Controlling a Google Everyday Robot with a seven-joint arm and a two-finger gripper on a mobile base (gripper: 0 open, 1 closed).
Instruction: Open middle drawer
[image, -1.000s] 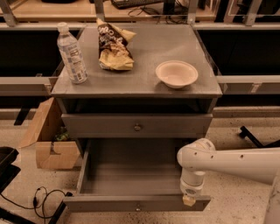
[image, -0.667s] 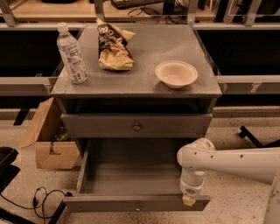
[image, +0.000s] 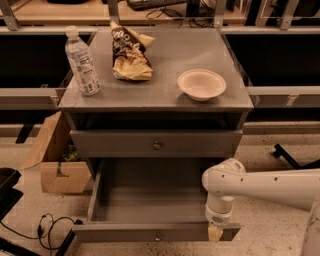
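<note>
The middle drawer (image: 150, 202) stands pulled well out of the grey cabinet, and its bare grey tray shows inside. Its flat front (image: 125, 233) with a small round knob (image: 157, 235) faces the camera at the bottom. My gripper (image: 215, 232) hangs from the white arm (image: 260, 187) that reaches in from the right. It points down at the right end of the drawer's front edge. Above, a slimmer grey drawer (image: 110, 144) with a like knob is shut.
On the cabinet top (image: 165, 90) stand a water bottle (image: 81, 62), a chip bag (image: 129, 52) and a white bowl (image: 201, 84). An open cardboard box (image: 56, 162) sits on the floor at left, with a black cable (image: 47, 227) in front of it.
</note>
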